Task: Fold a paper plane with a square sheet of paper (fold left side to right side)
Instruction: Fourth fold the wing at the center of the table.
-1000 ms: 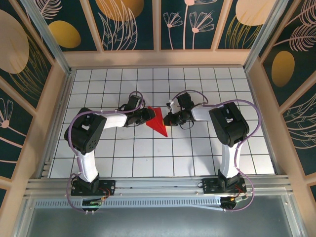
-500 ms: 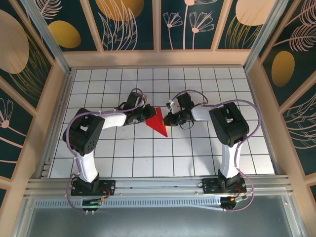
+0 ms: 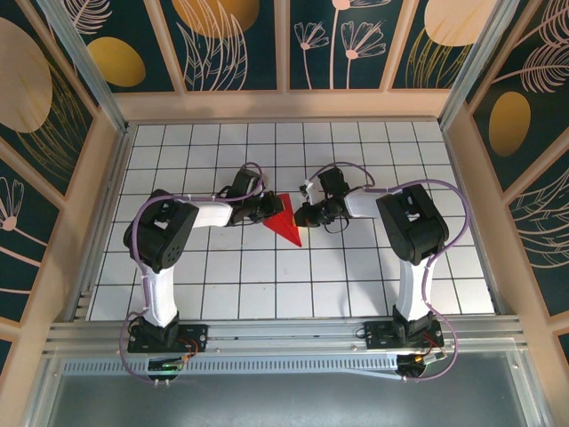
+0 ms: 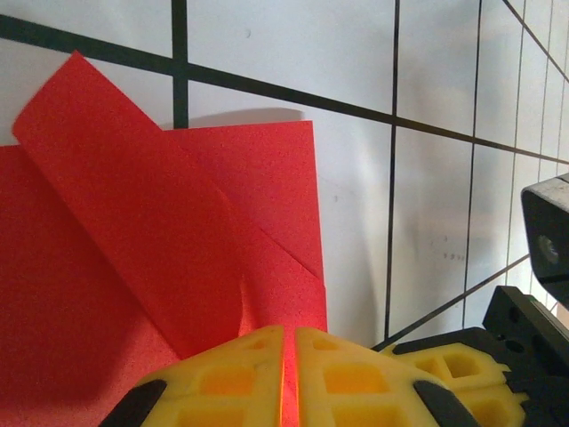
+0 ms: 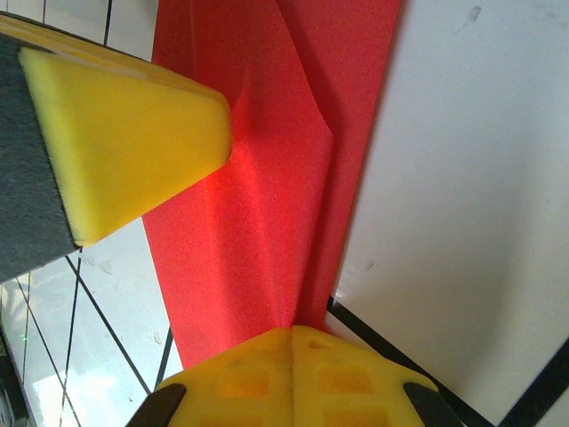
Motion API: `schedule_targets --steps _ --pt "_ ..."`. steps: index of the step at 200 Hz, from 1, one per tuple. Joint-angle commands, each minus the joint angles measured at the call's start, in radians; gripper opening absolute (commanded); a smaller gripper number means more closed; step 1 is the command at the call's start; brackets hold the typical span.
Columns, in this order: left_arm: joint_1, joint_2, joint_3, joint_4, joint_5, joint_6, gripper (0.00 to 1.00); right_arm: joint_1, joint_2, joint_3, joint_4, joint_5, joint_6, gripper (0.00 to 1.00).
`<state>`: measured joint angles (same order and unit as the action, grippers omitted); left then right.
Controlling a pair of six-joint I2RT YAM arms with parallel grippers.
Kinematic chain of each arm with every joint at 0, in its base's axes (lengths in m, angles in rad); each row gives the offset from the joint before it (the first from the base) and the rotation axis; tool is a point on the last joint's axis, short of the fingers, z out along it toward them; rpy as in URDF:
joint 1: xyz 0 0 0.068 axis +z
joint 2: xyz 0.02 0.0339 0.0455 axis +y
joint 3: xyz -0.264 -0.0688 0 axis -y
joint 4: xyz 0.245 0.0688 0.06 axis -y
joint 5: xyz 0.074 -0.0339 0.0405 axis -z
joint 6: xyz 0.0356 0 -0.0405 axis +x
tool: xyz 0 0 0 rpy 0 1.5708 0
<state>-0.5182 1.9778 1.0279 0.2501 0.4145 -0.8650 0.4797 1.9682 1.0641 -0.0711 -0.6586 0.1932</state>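
The square sheet of paper (image 3: 285, 222) is bright red and folded into a pointed wedge, its tip toward the near side, on the white grid table (image 3: 267, 276). My left gripper (image 3: 268, 207) is still slightly open at its left edge. In the left wrist view the yellow jaws (image 4: 289, 356) are slightly apart over the red paper (image 4: 178, 222), which shows creased flaps. My right gripper (image 3: 303, 214) is shut on the right edge, and the right wrist view has its jaws (image 5: 293, 342) closed on a raised ridge of the paper (image 5: 267, 178). One of the left gripper's yellow fingers (image 5: 116, 133) appears there at top left.
Wooden walls with dark floral panels (image 3: 284, 44) enclose the table at the back and sides. A metal rail (image 3: 284, 342) carries both arm bases along the near edge. The right gripper's fingers (image 4: 449, 360) sit close at the lower right of the left wrist view.
My left gripper has nearly closed at the paper's left edge, and its arm has shifted slightly toward the paper. The right arm and the paper have stayed put.
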Motion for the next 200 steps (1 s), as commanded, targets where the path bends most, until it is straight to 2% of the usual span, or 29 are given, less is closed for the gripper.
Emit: schedule_targets --steps 1,134,200 --pt "-0.002 0.024 0.010 -0.006 -0.011 0.027 0.11 0.005 0.033 -0.013 -0.091 0.060 -0.006 0.00" --pt "-0.002 0.044 -0.035 -0.092 -0.090 0.051 0.09 0.005 -0.005 0.060 -0.112 0.022 0.008 0.00" --pt "-0.001 0.050 -0.029 -0.114 -0.103 0.053 0.09 -0.004 -0.099 0.100 -0.133 0.019 0.023 0.22"
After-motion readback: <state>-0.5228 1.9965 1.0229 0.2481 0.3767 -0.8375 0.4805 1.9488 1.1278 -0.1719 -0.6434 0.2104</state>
